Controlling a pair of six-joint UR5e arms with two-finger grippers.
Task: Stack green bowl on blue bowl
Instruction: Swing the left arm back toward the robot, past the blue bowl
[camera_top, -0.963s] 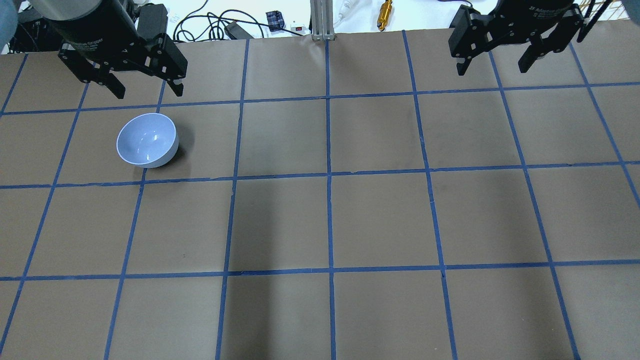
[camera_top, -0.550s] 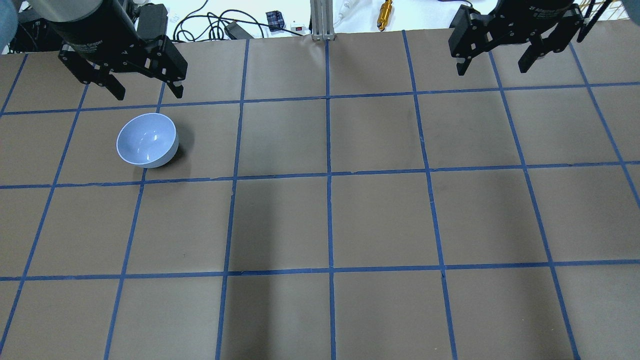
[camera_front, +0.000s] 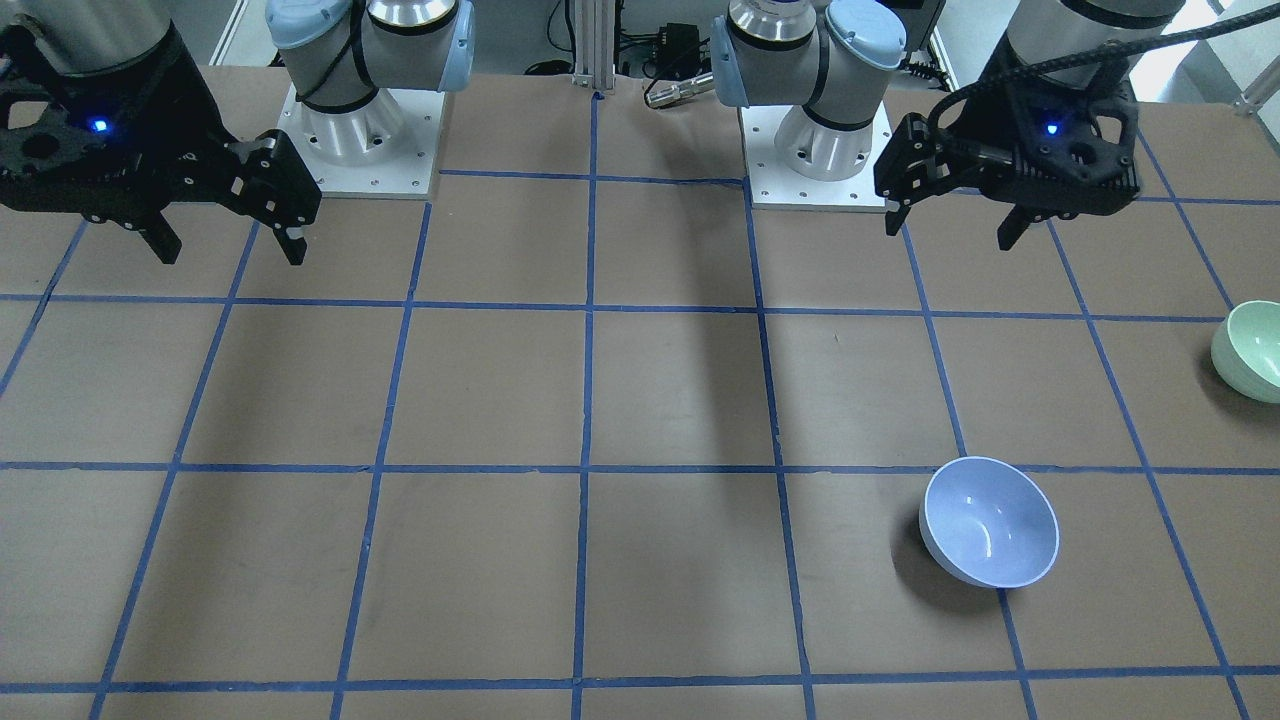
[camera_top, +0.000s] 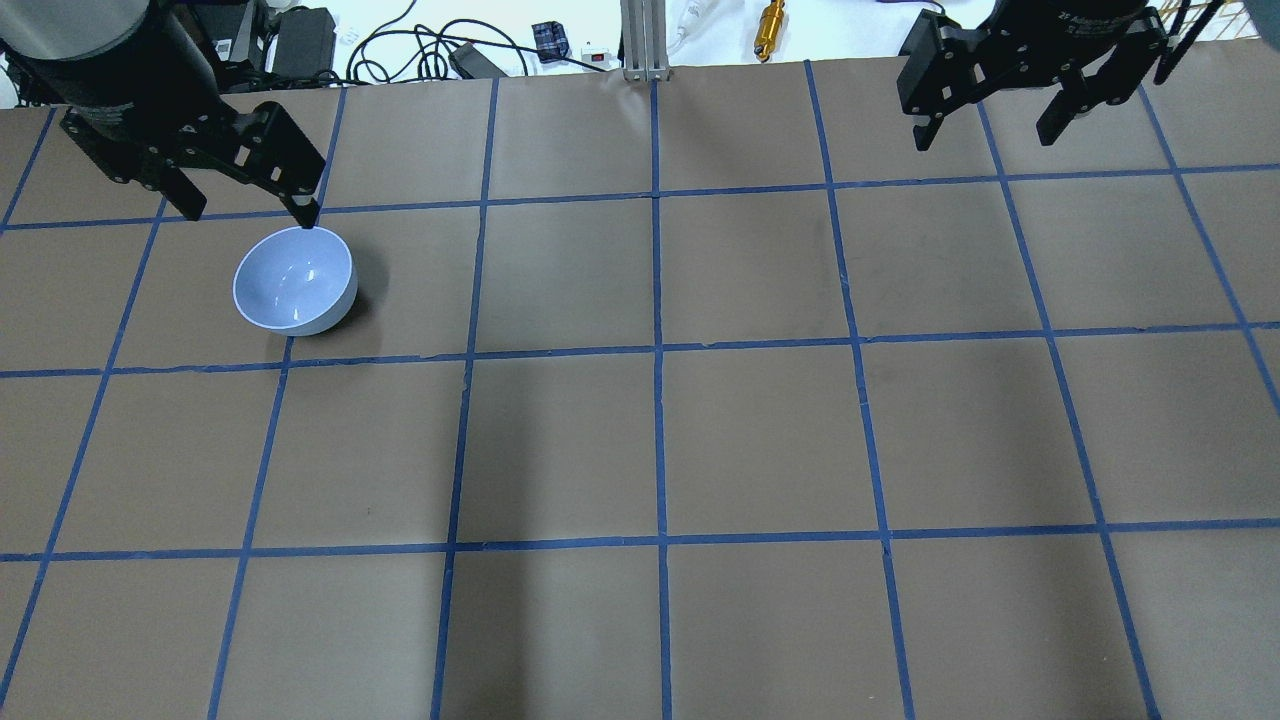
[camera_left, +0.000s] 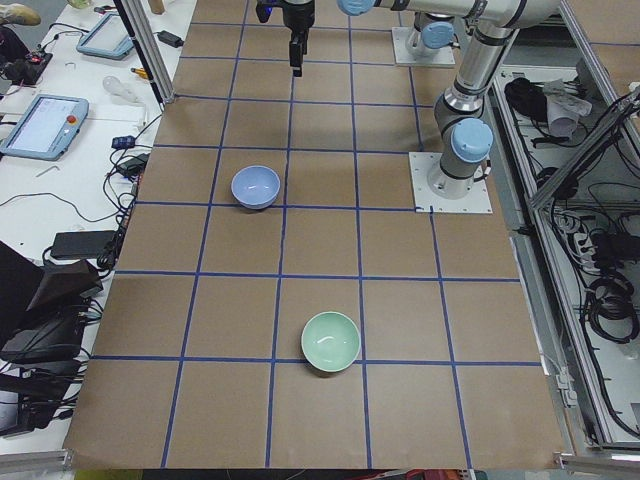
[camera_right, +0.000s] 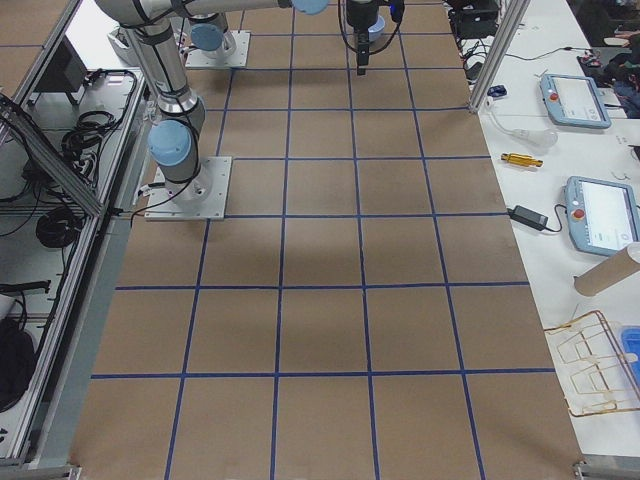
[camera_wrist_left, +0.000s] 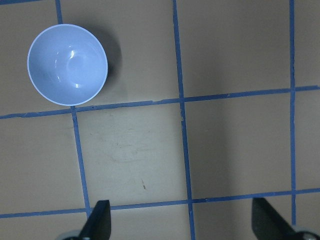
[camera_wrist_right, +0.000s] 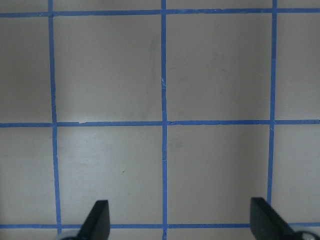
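Observation:
The green bowl (camera_front: 1250, 352) stands upright on the brown table at the robot's far left end; it also shows in the exterior left view (camera_left: 331, 341) and is outside the overhead view. The blue bowl (camera_top: 294, 279) stands upright, empty, on the left side (camera_front: 989, 521) (camera_left: 256, 186) (camera_wrist_left: 67, 64). My left gripper (camera_top: 250, 212) (camera_wrist_left: 182, 225) is open and empty, high above the table near the blue bowl (camera_front: 950, 235). My right gripper (camera_top: 985, 140) is open and empty, high on the right side (camera_front: 230, 255) (camera_wrist_right: 180, 222).
The two robot bases (camera_front: 360, 130) (camera_front: 820, 140) stand at the table's robot side. Cables and a gold cylinder (camera_top: 770, 25) lie beyond the table's far edge. Tablets (camera_left: 40, 120) and a wire rack (camera_right: 600, 360) sit on side benches.
My left gripper has moved to the left and a little lower in the overhead view, so one fingertip now lines up with the blue bowl's far rim. The right gripper and the bowl have not moved.

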